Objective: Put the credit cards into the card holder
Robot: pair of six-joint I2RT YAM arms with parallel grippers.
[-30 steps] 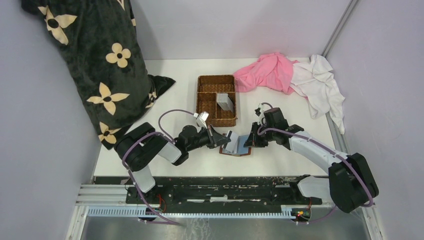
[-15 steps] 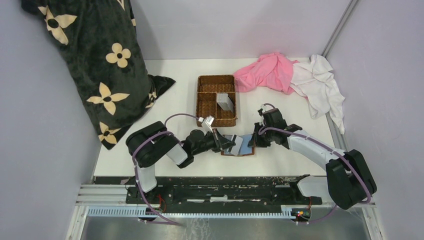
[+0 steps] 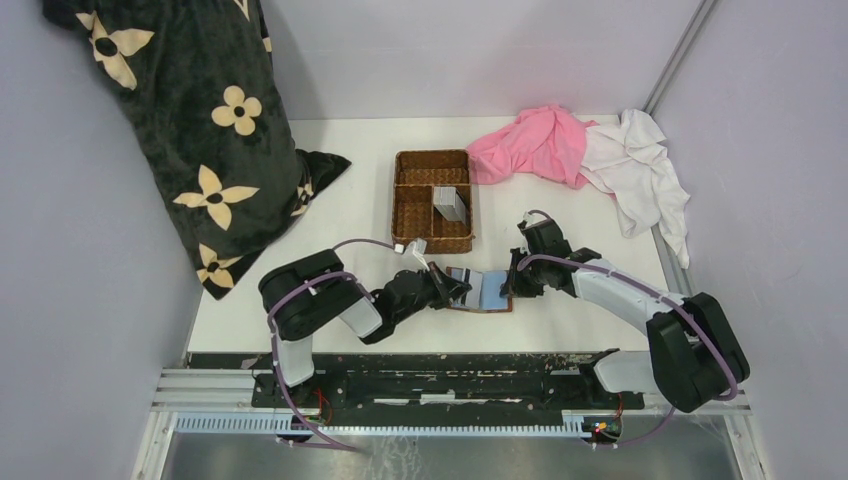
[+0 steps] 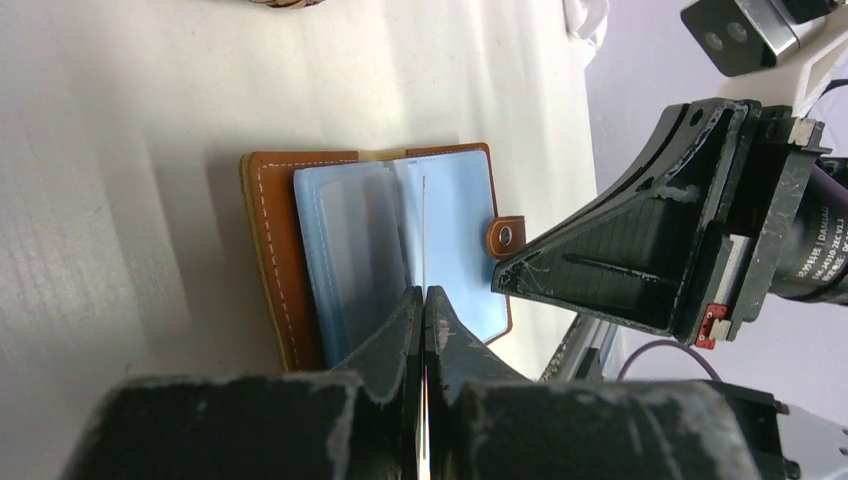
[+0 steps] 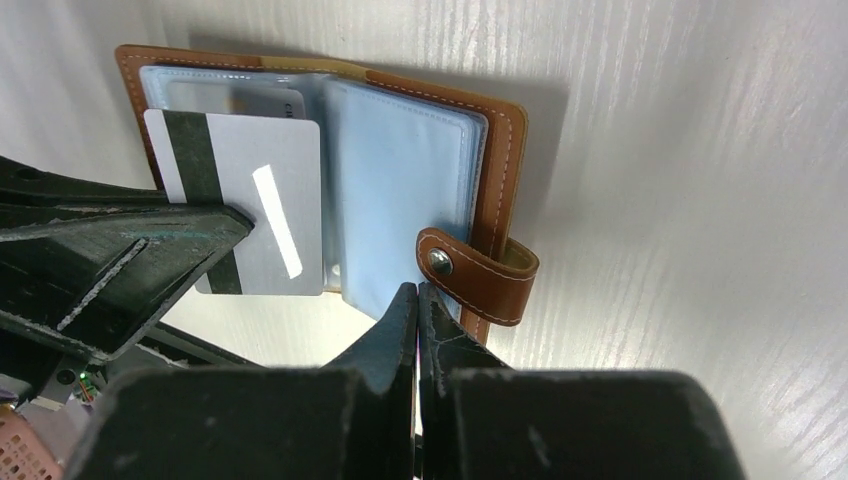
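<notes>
Brown leather frames the card holder (image 5: pixel 497 150), which lies open and flat on the white table (image 3: pixel 350 200) between the two arms, near the front edge, with its pale blue plastic sleeves (image 5: pixel 400 180) facing up. The left gripper (image 4: pixel 422 300) is clamped on a card (image 5: pixel 265 200), grey-white with a dark stripe, and holds it nearly flat over the left half of the holder, with its far edge at the sleeves. Another card (image 5: pixel 250 100) sits inside a sleeve pocket just beyond it. The right gripper (image 5: pixel 416 295) is closed, with its tips at the near edge of a sleeve, just beside the snap tab (image 5: pixel 480 275). Whether it pinches the sleeve or only rests there cannot be told. Behind the holder stands a woven basket (image 3: pixel 432 158), and more grey cards (image 3: pixel 452 205) stand upright in one of its compartments. A pink cloth (image 3: pixel 535 140) and a white cloth (image 3: pixel 640 160) lie crumpled at the far right of the table. A dark blanket (image 3: pixel 190 120) with pale flowers hangs at the far left.
</notes>
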